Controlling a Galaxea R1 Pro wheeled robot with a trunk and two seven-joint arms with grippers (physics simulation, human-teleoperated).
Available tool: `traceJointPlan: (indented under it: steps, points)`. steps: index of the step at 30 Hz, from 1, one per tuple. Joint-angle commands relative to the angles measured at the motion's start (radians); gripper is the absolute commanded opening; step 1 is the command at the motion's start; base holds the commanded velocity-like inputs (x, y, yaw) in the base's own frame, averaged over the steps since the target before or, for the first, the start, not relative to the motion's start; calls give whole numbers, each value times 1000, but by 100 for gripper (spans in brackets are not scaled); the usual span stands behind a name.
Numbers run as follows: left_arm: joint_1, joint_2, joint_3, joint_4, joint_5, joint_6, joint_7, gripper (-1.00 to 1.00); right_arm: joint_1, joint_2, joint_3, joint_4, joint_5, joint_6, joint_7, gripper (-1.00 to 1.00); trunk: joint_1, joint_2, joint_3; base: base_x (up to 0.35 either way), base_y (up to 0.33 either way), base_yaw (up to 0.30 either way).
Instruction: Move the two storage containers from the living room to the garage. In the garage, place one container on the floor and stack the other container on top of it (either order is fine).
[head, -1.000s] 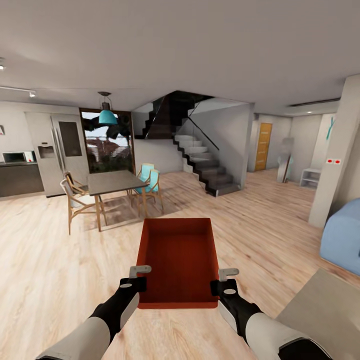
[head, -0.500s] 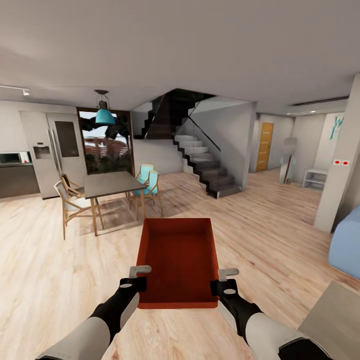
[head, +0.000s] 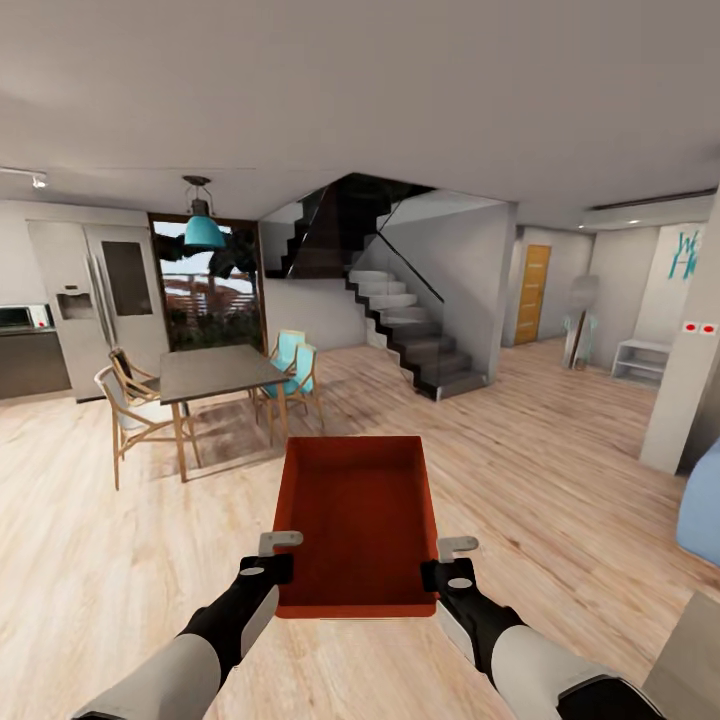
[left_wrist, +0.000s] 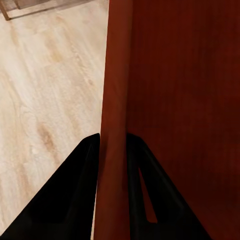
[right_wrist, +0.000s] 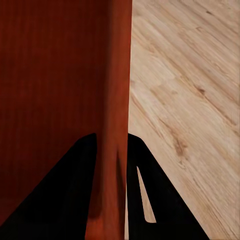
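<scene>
I hold one orange-red open-topped storage container (head: 358, 520) level in front of me above the light wood plank floor of the living room. My left gripper (head: 281, 556) is shut on its left wall, and my right gripper (head: 440, 560) is shut on its right wall. In the left wrist view the dark fingers (left_wrist: 87, 165) pinch the container's wall (left_wrist: 116, 100). The right wrist view has the same grip, fingers (right_wrist: 85, 160) clamped on the wall (right_wrist: 118, 90). The container is empty inside.
A dining table (head: 215, 370) with wooden and teal chairs stands ahead left, a fridge (head: 90, 290) behind it. A staircase (head: 405, 330) rises at centre. An orange-brown door (head: 528, 295) is down the hall at right. A blue sofa (head: 702, 505) edges in at right.
The whole view has moved forward: table, fridge and lamp slid left and the sofa slid toward the right edge. Both grippers and the container keep the same hold.
</scene>
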Motion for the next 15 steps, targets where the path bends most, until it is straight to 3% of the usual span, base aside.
traceJointPlan:
  steps: [1, 6, 9, 15]
  points:
    - [-1, 0, 4, -1, 39, 6, 13, -100, -1, 3, -3, -4, -3, -55, -2, -100, 1, -1, -2, 323, 0, 0]
    - [-1, 0, 4, -1, 39, 6, 13, -100, -1, 3, -3, -4, -3, -60, -6, -100, 1, -1, -2, 323, 0, 0]
    - [-1, 0, 4, -1, 40, 6, 13, -100, -1, 4, -3, -3, -6, -113, -9, -100, 1, -1, -2, 323, 0, 0]
    - [-1, 0, 2, -1, 69, 6, 13, -100, -1, 4, -2, 16, -6, -127, -9, -100, 1, -1, -2, 323, 0, 0]
